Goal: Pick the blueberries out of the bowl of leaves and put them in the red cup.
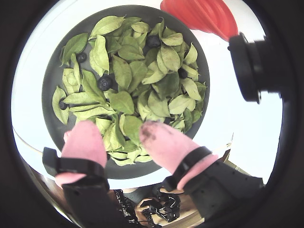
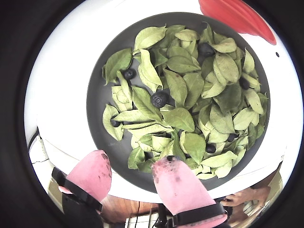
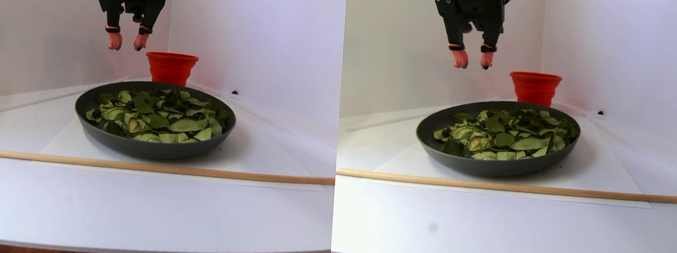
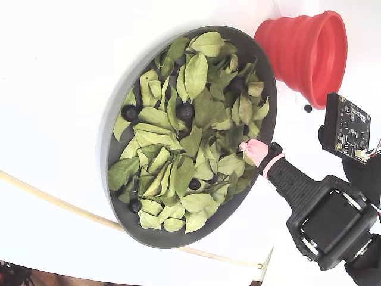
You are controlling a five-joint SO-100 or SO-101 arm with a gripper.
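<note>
The pincer (image 3: 124, 40) hangs high above the far rim of the bowl (image 3: 152, 147) in the stereo pair view, its two pink fingertips (image 1: 84, 142) spread apart with nothing between them, so it is released and empty. In a wrist view the bowl fills the middle of the frame, heaped with dry green leaves (image 2: 190, 99), and several blueberries (image 2: 159, 99) show among them: one sits near the centre on top of the leaves, one smaller to the upper left near the bare dark floor of the bowl, one toward the top near the red cup (image 2: 237, 18), and others half buried at the lower right. The red cup stands just beyond the bowl at the upper right of both wrist views, its base close beside the bowl's edge in the fixed view; whether they touch cannot be told. The berries are probably light, round and smooth-skinned, likely to roll or squirt out of a pinch, and soft enough to burst under a hard squeeze. The leaves look stiff, curled and very light, so they may ride up with a berry or shift and bury it. The central berry, lying exposed, seems the easiest take: fingers either side of its widest part, closing gently, pads kept clear of leaf edges where possible.
</note>
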